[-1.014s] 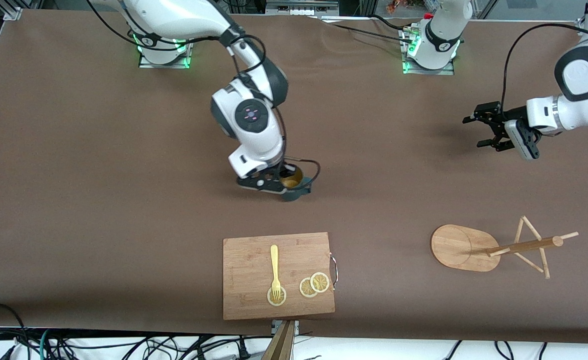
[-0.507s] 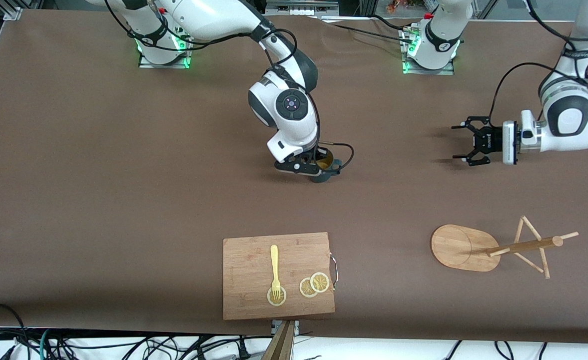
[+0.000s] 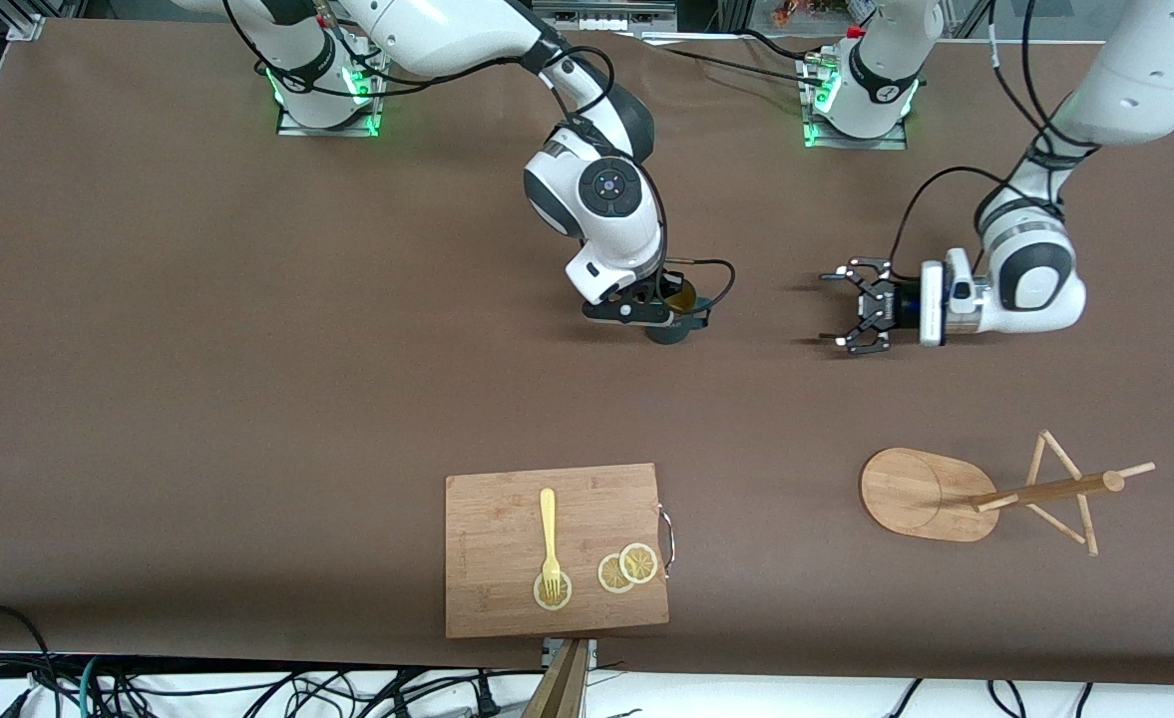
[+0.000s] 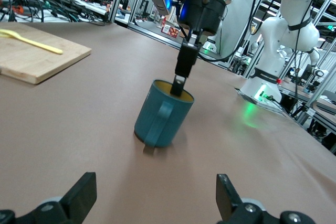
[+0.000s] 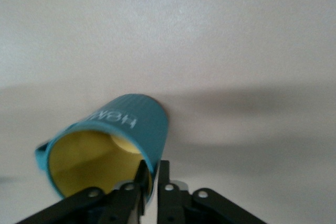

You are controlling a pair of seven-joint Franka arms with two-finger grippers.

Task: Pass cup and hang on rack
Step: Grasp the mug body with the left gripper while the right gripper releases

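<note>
The dark teal cup (image 3: 668,327) with its yellowish inside is at mid-table, tilted; its base is at or just above the tabletop, and I cannot tell which. My right gripper (image 3: 674,305) is shut on the cup's rim, with one finger inside and one outside the wall (image 5: 152,169). The right wrist view shows the cup (image 5: 131,124) with pale lettering. My left gripper (image 3: 826,308) hangs low and open beside the cup, toward the left arm's end, and faces it. In the left wrist view the cup (image 4: 163,114) stands ahead of that open gripper (image 4: 155,182), handle toward it. The bamboo rack (image 3: 921,494) stands nearer the front camera.
A wooden cutting board (image 3: 507,519) lies near the table's front edge. It carries a yellow fork (image 3: 548,529) and lemon slices (image 3: 628,566). Both arm bases stand along the table edge farthest from the camera. Brown tabletop lies between the cup and the rack.
The right arm carried the cup toward the left arm's end and farther from the camera. The left arm swung in, bringing its open gripper level with the cup.
</note>
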